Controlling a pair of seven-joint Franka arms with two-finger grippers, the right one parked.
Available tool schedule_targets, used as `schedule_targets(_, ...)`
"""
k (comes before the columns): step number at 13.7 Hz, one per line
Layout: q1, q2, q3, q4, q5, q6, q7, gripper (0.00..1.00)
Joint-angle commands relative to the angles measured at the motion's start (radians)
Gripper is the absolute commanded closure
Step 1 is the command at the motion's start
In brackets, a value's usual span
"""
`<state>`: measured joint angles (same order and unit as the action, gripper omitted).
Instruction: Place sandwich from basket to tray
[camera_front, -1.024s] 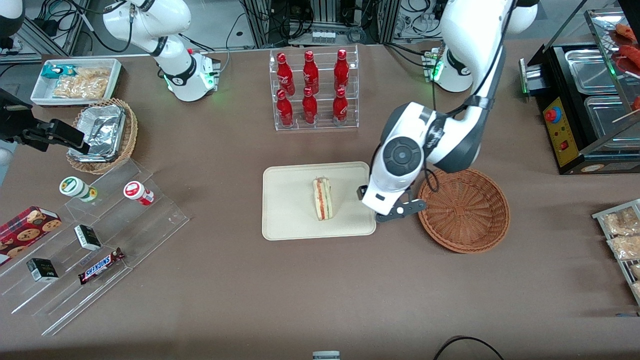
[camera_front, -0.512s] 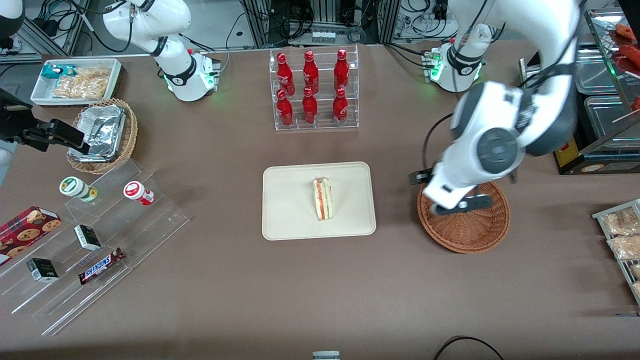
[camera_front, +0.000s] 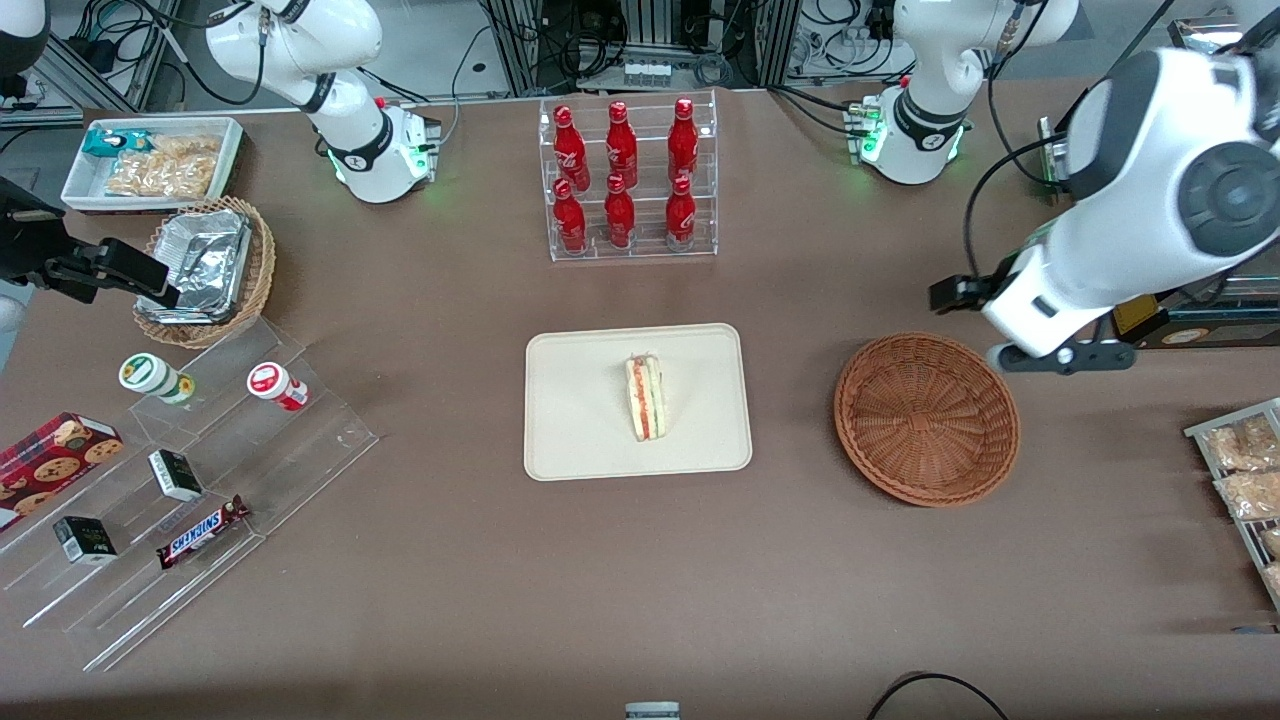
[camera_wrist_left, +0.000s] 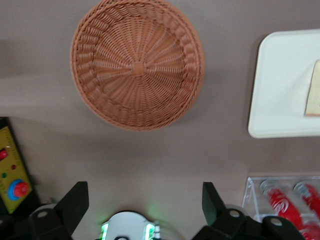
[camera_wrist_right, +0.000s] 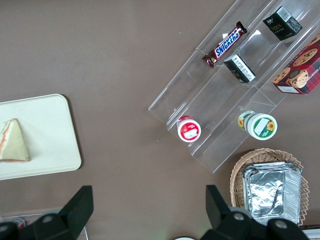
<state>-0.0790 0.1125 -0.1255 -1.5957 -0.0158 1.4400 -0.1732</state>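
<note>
The sandwich (camera_front: 647, 397) lies on its side near the middle of the cream tray (camera_front: 580, 420), its red and green filling edge showing. The reddish-brown basket (camera_front: 927, 418) stands beside the tray, toward the working arm's end, with nothing in it. My left gripper (camera_front: 1060, 357) hangs high above the table, just past the basket's rim toward the working arm's end and a little farther from the front camera. The wrist view looks down on the basket (camera_wrist_left: 137, 65), the tray (camera_wrist_left: 280, 85) and a corner of the sandwich (camera_wrist_left: 314, 87). The gripper (camera_wrist_left: 142, 210) is open and holds nothing.
A clear rack of red bottles (camera_front: 627, 180) stands farther from the front camera than the tray. A black food warmer (camera_front: 1160, 220) and snack packets (camera_front: 1240, 470) sit at the working arm's end. An acrylic stepped shelf (camera_front: 180, 470) and a tan foil basket (camera_front: 205, 270) lie toward the parked arm's end.
My gripper swung from the tray's edge over the basket and on toward the working arm's end, rising as it went. The sandwich stayed put on the tray.
</note>
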Motion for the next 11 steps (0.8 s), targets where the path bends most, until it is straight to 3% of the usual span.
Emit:
schedule_targets(1,0.079,-0.072,-0.022,-0.033,0.011,-0.029,0.107,0.0)
schedule_targets(11,0.102,-0.154,0.062,-0.021,0.056,-0.021,0.207,0.0)
